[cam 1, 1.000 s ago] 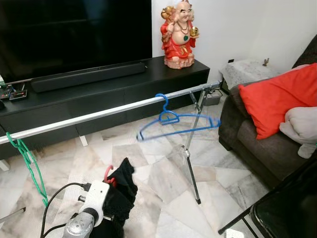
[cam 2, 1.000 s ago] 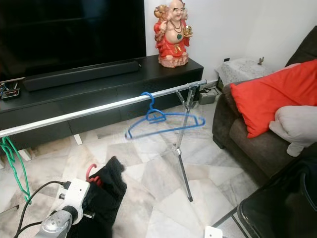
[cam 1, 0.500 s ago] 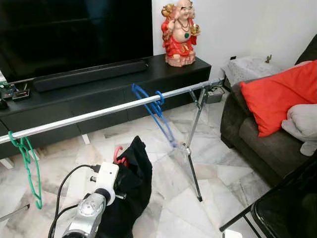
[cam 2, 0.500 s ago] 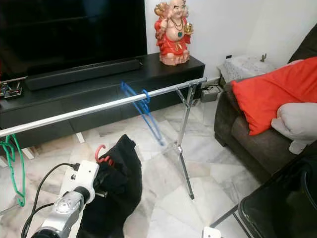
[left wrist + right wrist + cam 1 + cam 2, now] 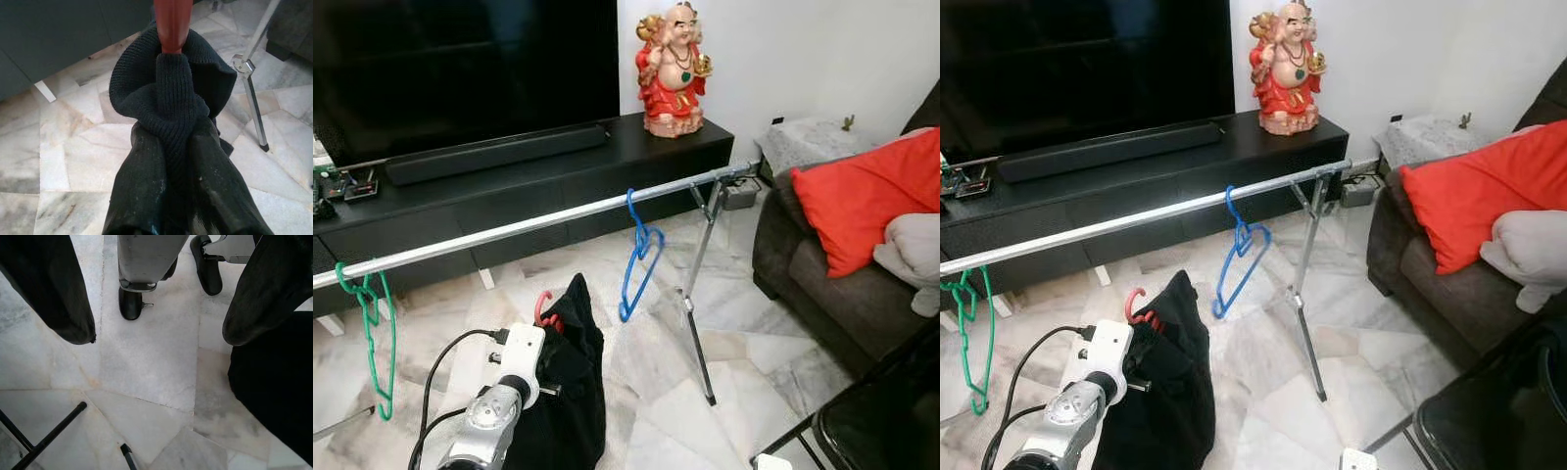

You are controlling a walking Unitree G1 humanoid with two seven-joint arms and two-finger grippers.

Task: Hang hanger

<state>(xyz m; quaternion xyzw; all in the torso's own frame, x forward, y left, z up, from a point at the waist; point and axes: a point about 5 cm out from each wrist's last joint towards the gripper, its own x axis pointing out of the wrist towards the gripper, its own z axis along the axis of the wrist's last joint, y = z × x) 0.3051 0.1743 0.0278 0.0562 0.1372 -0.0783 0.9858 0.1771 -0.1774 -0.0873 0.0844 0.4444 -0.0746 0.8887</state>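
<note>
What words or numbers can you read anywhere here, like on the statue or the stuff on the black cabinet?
None can be read.
The red and gold statue shows no writing.
The long black soundbar shows no brand mark that can be made out.
The small items at the cabinet's far left are too small and blurred to read.
The left hand holds a dark garment on a red hanger; no label shows.

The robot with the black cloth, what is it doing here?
The left gripper is shut on a black garment that sits on a red hanger, held below the rail. A blue hanger and a green hanger hang on the rail. The right gripper hangs open over the floor.
</note>
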